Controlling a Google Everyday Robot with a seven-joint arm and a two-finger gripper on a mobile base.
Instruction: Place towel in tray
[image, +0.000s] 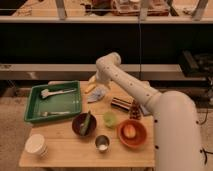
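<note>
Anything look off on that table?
Nothing spilled or tipped. The towel lies crumpled on the table just right of the green tray, not in it; the gripper hangs over it.

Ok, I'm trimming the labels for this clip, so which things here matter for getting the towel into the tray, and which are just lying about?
For the job: towel; green tray; gripper, low over the towel.
Lying about: utensils in the tray; dark bowl; green cup; orange bowl; metal cup; white cup.
</note>
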